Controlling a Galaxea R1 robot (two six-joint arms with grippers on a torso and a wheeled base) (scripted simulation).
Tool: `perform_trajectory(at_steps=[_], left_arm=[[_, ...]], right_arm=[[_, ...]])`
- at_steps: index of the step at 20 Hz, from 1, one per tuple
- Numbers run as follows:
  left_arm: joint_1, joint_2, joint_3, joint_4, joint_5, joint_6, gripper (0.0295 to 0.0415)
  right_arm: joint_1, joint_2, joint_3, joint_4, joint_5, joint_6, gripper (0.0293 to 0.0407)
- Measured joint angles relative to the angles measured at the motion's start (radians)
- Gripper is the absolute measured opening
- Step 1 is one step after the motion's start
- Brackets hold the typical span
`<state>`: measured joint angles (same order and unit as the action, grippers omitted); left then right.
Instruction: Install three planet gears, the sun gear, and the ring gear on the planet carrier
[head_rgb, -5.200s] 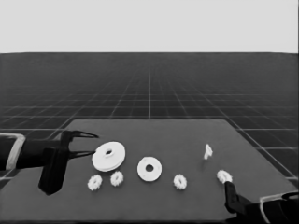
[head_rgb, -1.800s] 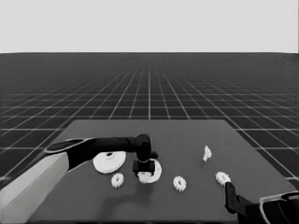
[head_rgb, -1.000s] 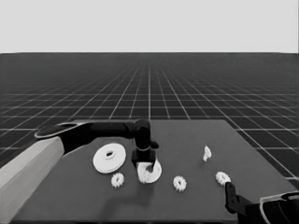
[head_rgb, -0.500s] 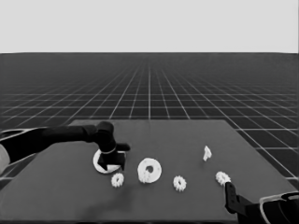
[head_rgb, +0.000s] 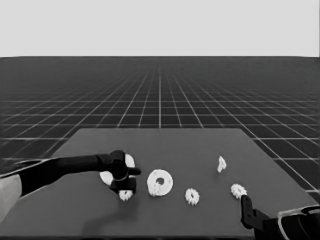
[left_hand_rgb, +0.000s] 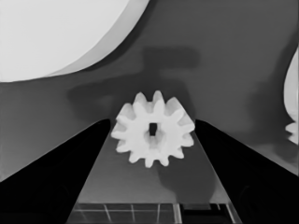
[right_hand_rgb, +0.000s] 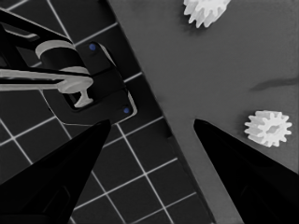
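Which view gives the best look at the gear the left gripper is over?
The left wrist view: the gear lies whole between the open left gripper fingers, teeth and centre hole clear. The head view shows the same gear only as a small shape half hidden under the gripper. The right wrist view shows other gears only.

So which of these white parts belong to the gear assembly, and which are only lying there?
For the job:
smaller flat white round part
larger thick white round part
small white toothed gears: one between the fingers of the open left gripper, two loose

Just lying about:
thin white piece
idle right gripper at the table's near right corner
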<state>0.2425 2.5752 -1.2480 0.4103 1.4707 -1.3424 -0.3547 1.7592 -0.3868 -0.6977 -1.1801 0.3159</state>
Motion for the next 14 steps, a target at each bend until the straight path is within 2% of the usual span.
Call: perform_trajectory(at_steps=[2, 10, 12, 14], left_arm=[[0.001, 0.000, -0.001, 0.001, 0.000, 0.000, 0.0314], [0.000, 0.000, -0.001, 0.001, 0.000, 0.000, 0.0312], [-0.134, -0.033, 0.110, -0.130, 0.057, -0.061, 0.0312], [-0.194, -0.037, 0.130, -0.185, 0.067, -0.074, 0.0312]], right_arm=[[0.000, 0.000, 0.000, 0.000, 0.000, 0.000, 0.0385], [0.000, 0.000, 0.000, 0.000, 0.000, 0.000, 0.0385], [0.000, 0.000, 0.000, 0.000, 0.000, 0.000, 0.0385], [0.000, 0.000, 0.000, 0.000, 0.000, 0.000, 0.0385]])
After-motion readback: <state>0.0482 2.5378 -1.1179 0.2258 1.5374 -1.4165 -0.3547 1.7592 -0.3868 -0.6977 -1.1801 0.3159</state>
